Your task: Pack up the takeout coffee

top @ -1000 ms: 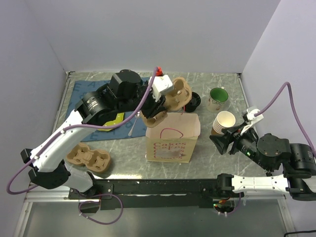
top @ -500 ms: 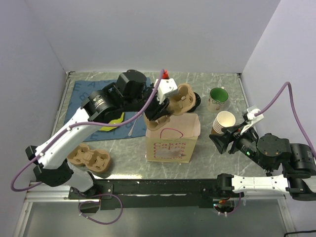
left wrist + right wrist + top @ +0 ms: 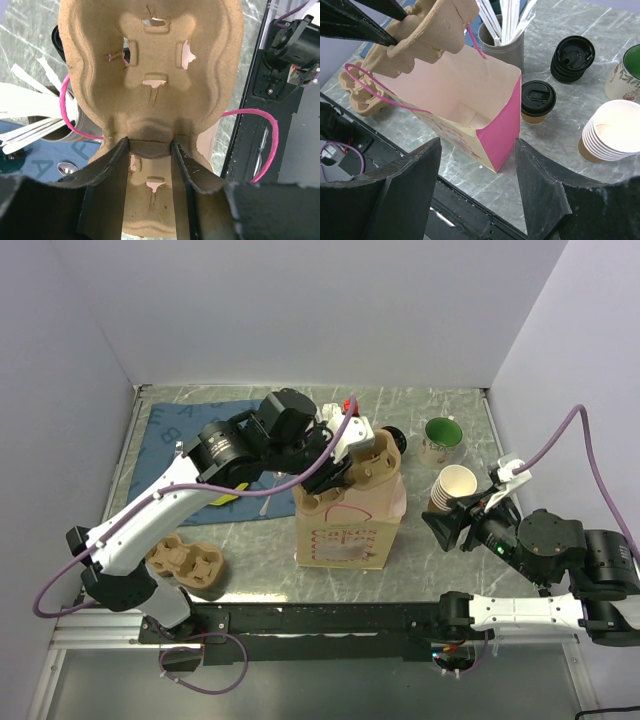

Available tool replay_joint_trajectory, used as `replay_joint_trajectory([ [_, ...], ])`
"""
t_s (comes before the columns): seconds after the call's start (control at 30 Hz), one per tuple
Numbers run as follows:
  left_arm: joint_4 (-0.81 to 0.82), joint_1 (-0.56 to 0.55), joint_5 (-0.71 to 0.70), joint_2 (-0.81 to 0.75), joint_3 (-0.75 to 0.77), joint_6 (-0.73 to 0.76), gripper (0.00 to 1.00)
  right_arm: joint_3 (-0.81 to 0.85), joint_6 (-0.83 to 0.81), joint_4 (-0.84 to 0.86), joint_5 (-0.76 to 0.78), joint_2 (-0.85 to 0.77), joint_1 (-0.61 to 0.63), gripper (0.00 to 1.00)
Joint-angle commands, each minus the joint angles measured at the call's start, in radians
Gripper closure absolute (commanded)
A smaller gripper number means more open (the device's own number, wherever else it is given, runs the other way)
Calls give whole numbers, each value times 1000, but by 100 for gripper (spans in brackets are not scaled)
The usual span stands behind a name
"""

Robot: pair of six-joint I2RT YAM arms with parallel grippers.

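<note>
Jaws on your right gripper stand wide apart and empty at the near right, above the bench. At the middle, the paper bag stands upright with its mouth open. Your left gripper has its jaws clamped on a cup carrier, tilted over the bag's mouth. Beyond the bag's far right corner you see the takeout coffee upright on the bench, outside the bag, with a stack of black lids just behind it.
</note>
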Motion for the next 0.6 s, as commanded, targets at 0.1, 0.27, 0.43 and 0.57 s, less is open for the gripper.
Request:
replay_joint_trajectory([
  [0.1,126,-14,45,-60,-25,50,65,13,43,32,11,33,6,32],
  [0.27,160,-14,62,-48,-36,73,64,22,53,32,9,41,7,32],
  [0.43,166,-14,55,-43,-79,97,64,31,60,26,20,49,6,33],
  [0.57,197,-16,59,-59,-122,111,64,31,60,34,24,50,7,33],
])
